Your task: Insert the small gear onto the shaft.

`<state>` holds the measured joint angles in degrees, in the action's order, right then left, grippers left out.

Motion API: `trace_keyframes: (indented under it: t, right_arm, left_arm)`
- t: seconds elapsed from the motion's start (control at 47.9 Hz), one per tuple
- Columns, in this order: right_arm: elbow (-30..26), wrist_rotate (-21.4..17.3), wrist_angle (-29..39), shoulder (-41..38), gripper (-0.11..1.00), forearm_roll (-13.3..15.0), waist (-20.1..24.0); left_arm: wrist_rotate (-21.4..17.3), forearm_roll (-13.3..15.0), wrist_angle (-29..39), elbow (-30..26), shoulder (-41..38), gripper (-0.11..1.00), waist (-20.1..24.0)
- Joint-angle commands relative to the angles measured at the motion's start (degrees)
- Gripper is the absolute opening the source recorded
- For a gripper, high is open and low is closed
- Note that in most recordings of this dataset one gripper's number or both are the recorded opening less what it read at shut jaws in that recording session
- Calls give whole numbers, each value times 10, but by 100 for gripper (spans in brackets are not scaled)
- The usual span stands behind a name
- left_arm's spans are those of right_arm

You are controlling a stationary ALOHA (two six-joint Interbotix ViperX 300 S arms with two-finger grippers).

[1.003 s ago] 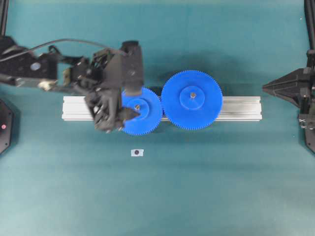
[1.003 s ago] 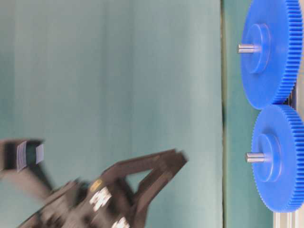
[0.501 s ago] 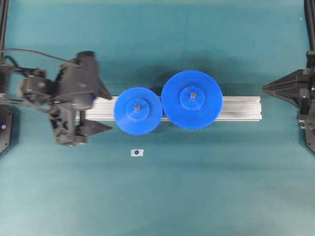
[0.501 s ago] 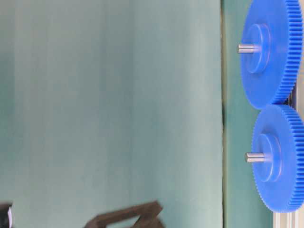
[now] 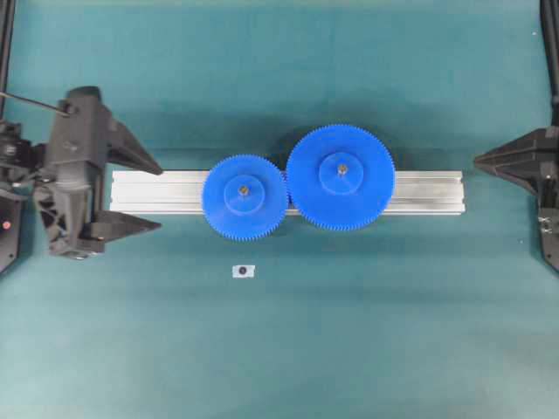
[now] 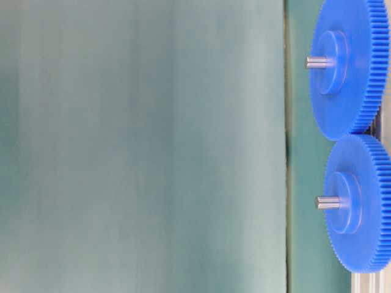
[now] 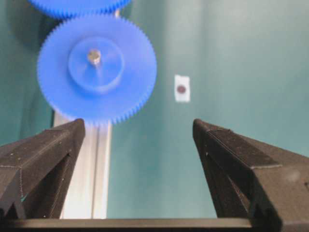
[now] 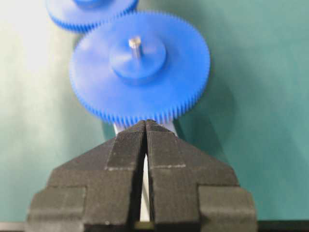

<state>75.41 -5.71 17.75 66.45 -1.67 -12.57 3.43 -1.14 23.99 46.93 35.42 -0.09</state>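
Jaws wide apart, our left gripper [image 5: 147,195] sits just left of the gear [image 5: 244,197], already seated on its upright shaft [image 5: 244,188]; our right gripper [image 5: 482,160], jaws together, waits far right.

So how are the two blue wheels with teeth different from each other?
The small gear is narrower across than the large gear. In the overhead view, the small gear sits left on the silver rail, nearer the left gripper, which is open; the large gear sits right, nearer the right gripper, which is shut. Both are blue, fine-toothed, have a raised round hub with a metal pin poking through, and their teeth meet.
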Motion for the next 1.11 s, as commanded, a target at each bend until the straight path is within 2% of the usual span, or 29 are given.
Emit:
trace_keyframes:
  t: [0.0, 0.272, 0.46, 0.71, 1.087]
  right_arm:
    - [-4, -5, -5, 1, 5, 1, -3]
    - [5, -5, -16, 14, 5, 1, -3]
    - [11, -5, -23, 33, 5, 1, -3]
    - [15, -5, -23, 55, 5, 1, -3]
    - [20, -5, -20, 82, 5, 1, 1]
  left_arm:
    - [1, -1, -5, 0, 19, 89, -1]
    - [-11, -1, -5, 20, 59, 87, -1]
    - [-4, -1, -6, 33, 62, 86, -2]
    - [-11, -1, -54, 43, 78, 86, 8]
    - [-11, -1, -62, 76, 169, 86, 10]
